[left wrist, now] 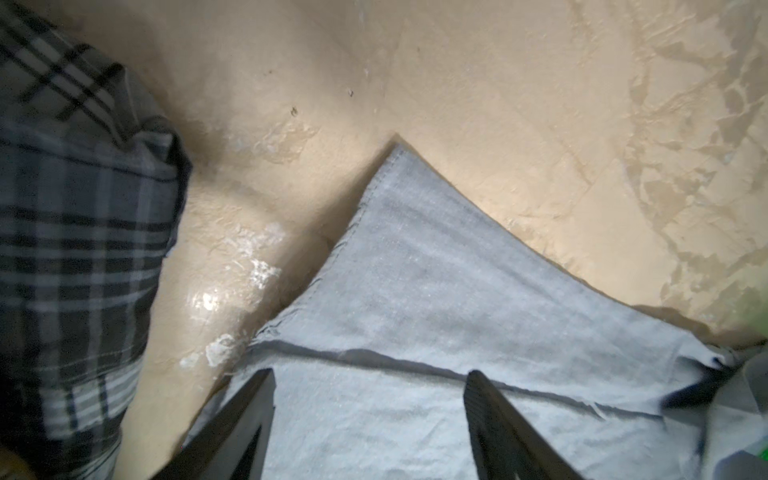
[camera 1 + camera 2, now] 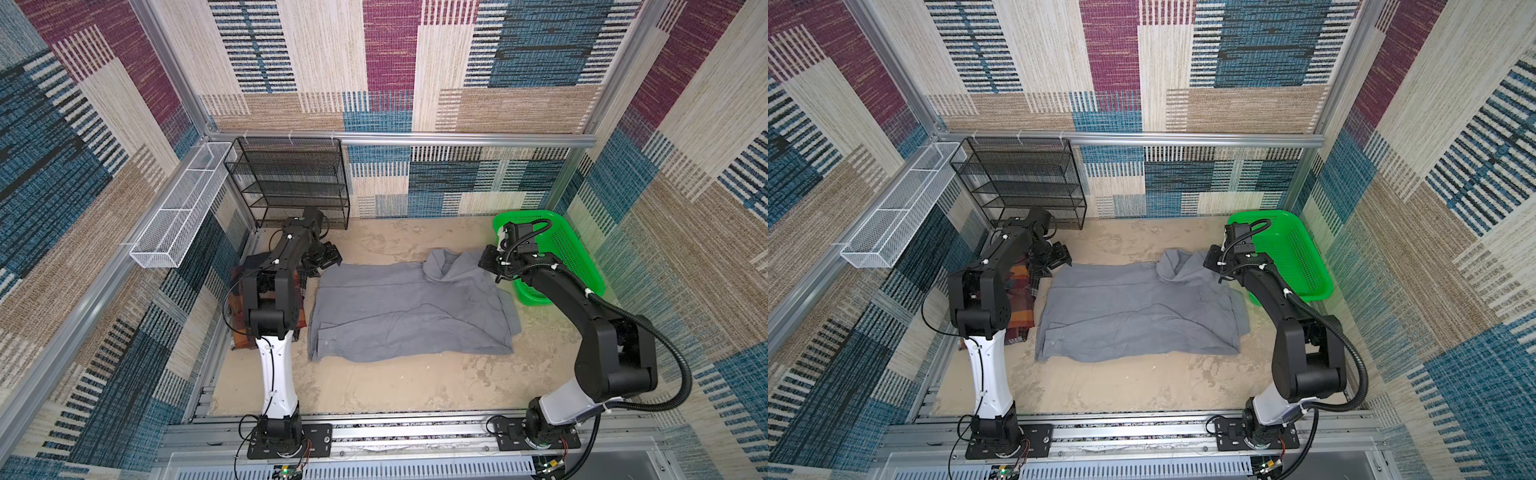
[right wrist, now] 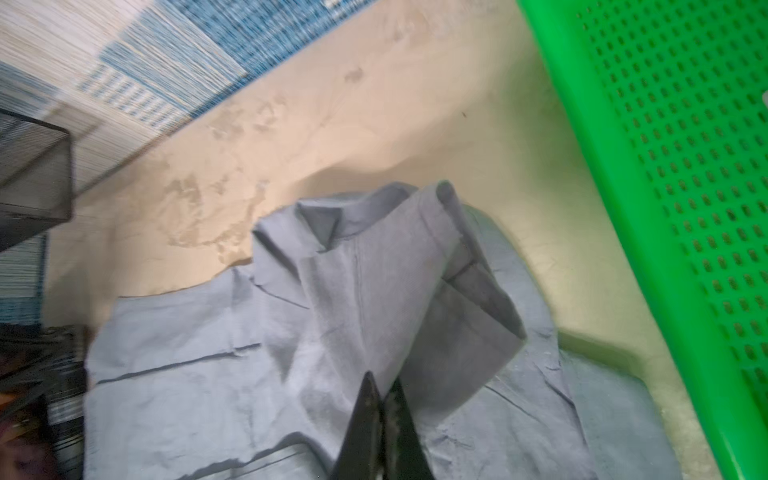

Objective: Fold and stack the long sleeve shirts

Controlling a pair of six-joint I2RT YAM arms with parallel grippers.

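A gray long sleeve shirt (image 2: 407, 311) (image 2: 1133, 316) lies spread across the middle of the table. A fold of it near the collar (image 3: 374, 270) is raised. My right gripper (image 3: 382, 380) (image 2: 485, 261) is shut on that raised fold at the shirt's far right. Over the gray shirt's far left corner (image 1: 415, 270), my left gripper (image 1: 370, 374) (image 2: 328, 259) hangs open with nothing between its fingers. The plaid shirt (image 2: 1019, 299) (image 1: 75, 249) lies folded at the left, partly hidden under my left arm.
A green plastic mesh basket (image 2: 569, 249) (image 3: 665, 166) stands at the right, close behind my right arm. A black mesh rack (image 2: 291, 178) stands at the back left, and a white wire basket (image 2: 178, 208) hangs on the left wall.
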